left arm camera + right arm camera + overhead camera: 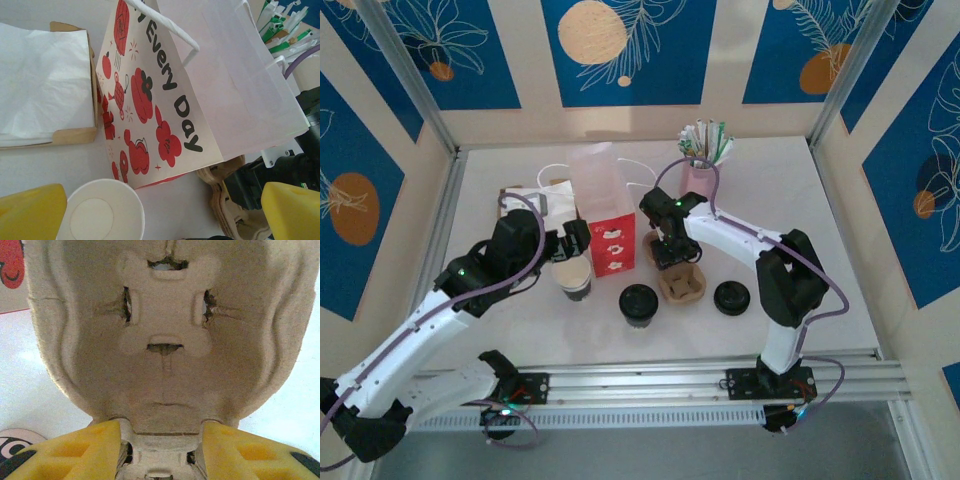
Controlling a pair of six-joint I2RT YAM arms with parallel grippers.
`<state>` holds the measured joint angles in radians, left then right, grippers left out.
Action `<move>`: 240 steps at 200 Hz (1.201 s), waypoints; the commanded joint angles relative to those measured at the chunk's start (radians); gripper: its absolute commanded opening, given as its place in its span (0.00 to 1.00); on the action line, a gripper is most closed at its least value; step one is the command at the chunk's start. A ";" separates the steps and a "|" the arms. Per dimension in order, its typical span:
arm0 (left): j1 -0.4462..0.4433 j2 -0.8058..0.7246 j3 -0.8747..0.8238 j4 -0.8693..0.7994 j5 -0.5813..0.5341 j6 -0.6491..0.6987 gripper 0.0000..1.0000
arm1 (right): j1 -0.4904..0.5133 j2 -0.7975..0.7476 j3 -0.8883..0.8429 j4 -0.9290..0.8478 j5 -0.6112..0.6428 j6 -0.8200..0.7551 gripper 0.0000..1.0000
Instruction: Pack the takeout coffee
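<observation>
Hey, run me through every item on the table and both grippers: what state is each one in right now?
paper cup: upright, no lid on it
paper bag: standing upright
cup carrier: gripped at its middle
right gripper: holding the cup carrier
left gripper: open, over the paper cup
black lid: lying flat, on no cup
straw cup: upright, holding straws

paper cup (102, 212), carrier (165, 305) cropped by frame edges
</observation>
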<state>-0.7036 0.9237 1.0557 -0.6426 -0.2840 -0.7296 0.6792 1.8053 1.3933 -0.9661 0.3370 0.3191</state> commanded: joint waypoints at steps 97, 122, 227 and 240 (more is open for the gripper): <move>-0.009 -0.017 -0.020 0.020 0.005 0.009 1.00 | -0.007 0.009 -0.003 -0.008 -0.004 0.031 0.47; -0.010 -0.019 -0.021 0.018 0.006 0.009 1.00 | -0.008 0.010 -0.005 -0.011 0.004 0.039 0.47; -0.008 -0.019 -0.024 0.019 0.006 0.006 1.00 | -0.004 0.021 -0.019 -0.013 0.014 0.057 0.47; -0.009 -0.021 -0.024 0.020 0.006 0.006 1.00 | -0.005 0.020 -0.019 -0.013 0.016 0.058 0.47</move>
<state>-0.7036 0.9173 1.0420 -0.6350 -0.2840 -0.7300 0.6746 1.8122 1.3846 -0.9623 0.3382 0.3573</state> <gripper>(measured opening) 0.999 0.472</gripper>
